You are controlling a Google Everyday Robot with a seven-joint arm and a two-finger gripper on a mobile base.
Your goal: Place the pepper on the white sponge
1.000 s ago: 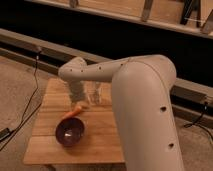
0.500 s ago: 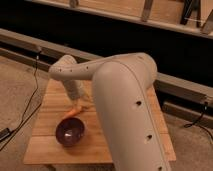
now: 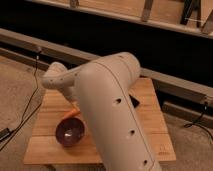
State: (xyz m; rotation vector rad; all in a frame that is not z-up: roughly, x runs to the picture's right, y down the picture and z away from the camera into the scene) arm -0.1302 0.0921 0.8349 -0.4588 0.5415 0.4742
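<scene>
The orange pepper point(image 3: 70, 114) shows at the left of the wooden table point(image 3: 47, 150), just above the dark purple bowl point(image 3: 70, 132). My gripper point(image 3: 75, 105) is right above the pepper's upper end, mostly hidden behind my own big white arm point(image 3: 107, 105). I cannot tell whether it holds the pepper. The white sponge is hidden behind the arm.
A flat black slab point(image 3: 134, 100) peeks out to the right of the arm on the table. A dark rail and wall run behind the table. A cable point(image 3: 27, 107) hangs at the left, over the floor.
My arm has swung to the left and covers more of the table's middle. The pepper still sits close to the bowl's rim.
</scene>
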